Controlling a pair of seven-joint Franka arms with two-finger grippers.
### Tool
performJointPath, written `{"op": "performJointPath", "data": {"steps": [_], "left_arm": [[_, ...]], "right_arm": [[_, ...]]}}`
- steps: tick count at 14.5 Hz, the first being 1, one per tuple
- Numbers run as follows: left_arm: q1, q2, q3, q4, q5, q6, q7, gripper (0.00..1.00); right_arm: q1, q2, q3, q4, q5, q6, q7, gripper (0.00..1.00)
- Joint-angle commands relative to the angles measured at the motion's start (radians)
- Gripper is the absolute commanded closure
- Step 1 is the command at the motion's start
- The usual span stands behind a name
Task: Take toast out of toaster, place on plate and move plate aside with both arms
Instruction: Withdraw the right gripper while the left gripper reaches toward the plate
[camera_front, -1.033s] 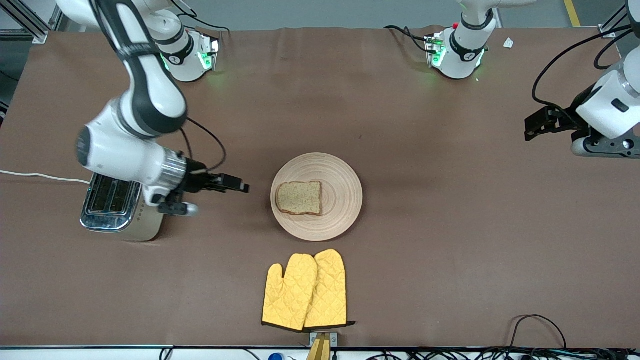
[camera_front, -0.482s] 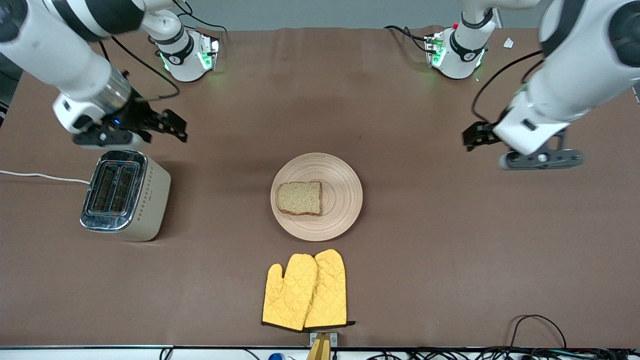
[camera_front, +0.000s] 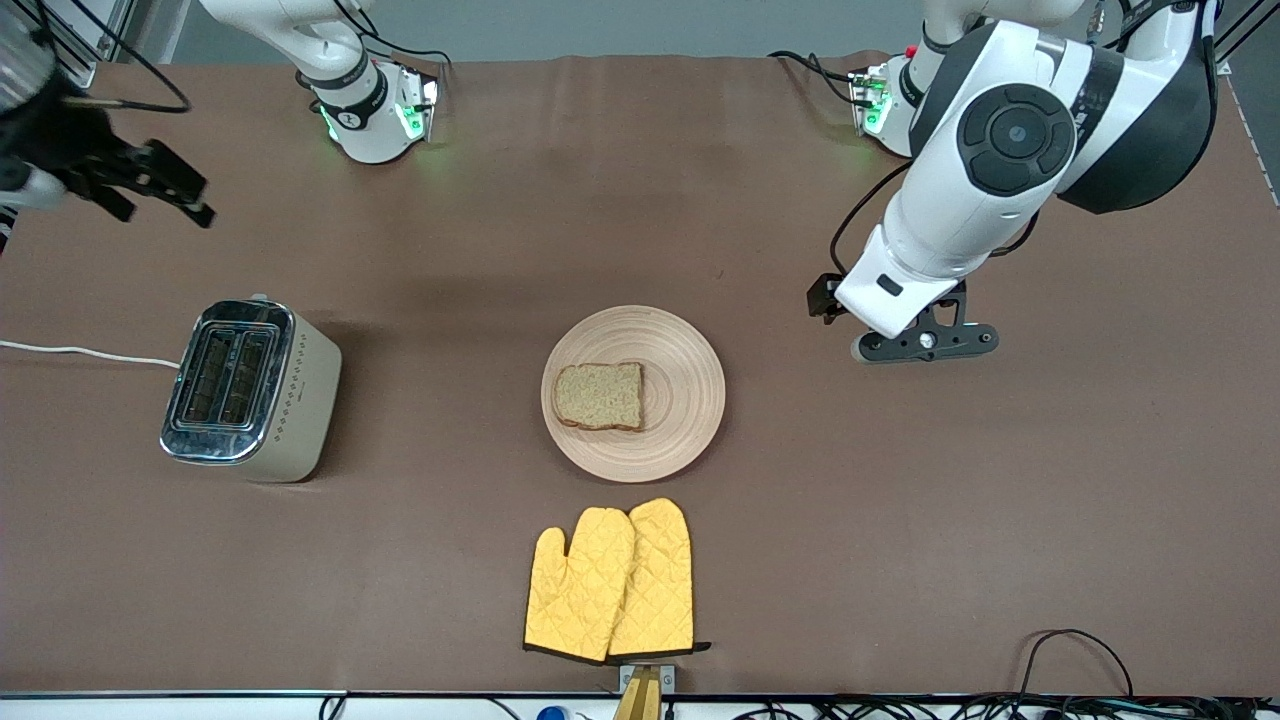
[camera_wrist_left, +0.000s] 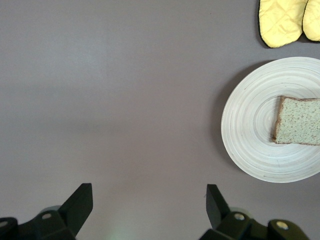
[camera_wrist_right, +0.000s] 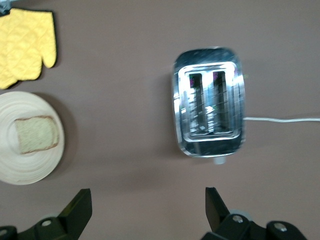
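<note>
We see toast (camera_front: 598, 396) flat on plate (camera_front: 680, 345), on side toward right arm's end, long side running along table's length. Plate mid-table. Yellow mitts (camera_front: 610, 582) nearer camera than plate. Toaster (camera_front: 250, 390) toward right arm's end, slots up. Left gripper (camera_wrist_left: 149, 205) over bare table near plate, jaws wide apart, holding nothing. Right gripper (camera_wrist_right: 147, 205) up over table near toaster, jaws wide too, holding nothing.

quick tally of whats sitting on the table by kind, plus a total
toast: 1, lying on the plate
plate: 1
toaster: 1
yellow oven mitts: 2, side by side, nearer the front camera than the plate
total: 5
</note>
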Motion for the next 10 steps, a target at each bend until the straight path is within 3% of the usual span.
{"op": "performJointPath", "data": {"steps": [1,6,10], "left_arm": [[-0.015,0.002,0.005,0.027,0.017,-0.009,-0.023,0.0],[-0.018,0.039,0.003,0.01,-0.03,0.059,-0.032,0.0],[-0.038,0.091,-0.009,-0.094,-0.13,0.244,-0.052,0.0]], "right_arm": [[-0.051,0.009,0.018,0.02,-0.034,0.031,-0.049,0.0],[-0.068,0.147,0.018,0.225,-0.04,-0.015,-0.055,0.0],[-0.078,0.156,0.018,0.238,-0.077,-0.018,-0.081,0.0]]}}
